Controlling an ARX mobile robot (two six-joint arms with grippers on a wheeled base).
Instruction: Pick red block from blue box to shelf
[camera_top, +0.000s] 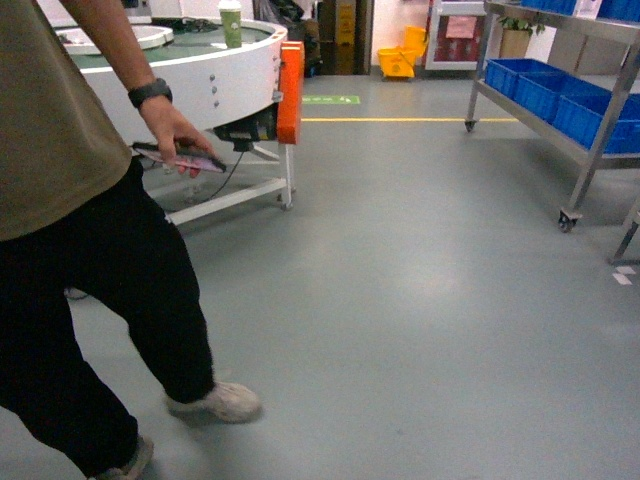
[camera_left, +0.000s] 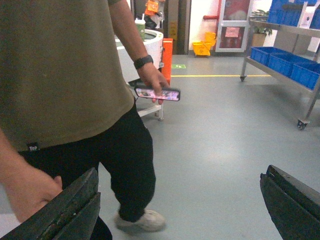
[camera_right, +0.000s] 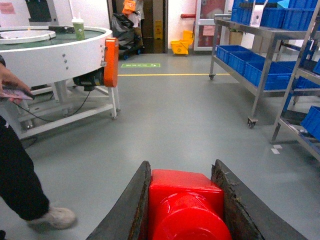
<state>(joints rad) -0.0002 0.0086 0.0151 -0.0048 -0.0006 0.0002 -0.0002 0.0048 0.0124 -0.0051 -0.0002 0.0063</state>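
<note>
A person (camera_top: 80, 200) in an olive shirt and black trousers stands close on the left, with a phone (camera_top: 180, 157) in 1 hand, before a round white conveyor table (camera_top: 190, 70). The shelf (camera_top: 560, 100) with bright blue crates (camera_top: 545, 90) stands far right. The right gripper (camera_right: 185, 210) is clamped on the red block (camera_right: 186, 207), which sits between its 2 jaws. The left gripper (camera_left: 180, 210) is spread wide with nothing in it

Glossy plastic red block (camera_right: 186, 205); worn, rough black pads (camera_right: 235, 205); shiny steel shelf (camera_right: 260, 75); smooth grey floor (camera_top: 420, 300).
</note>
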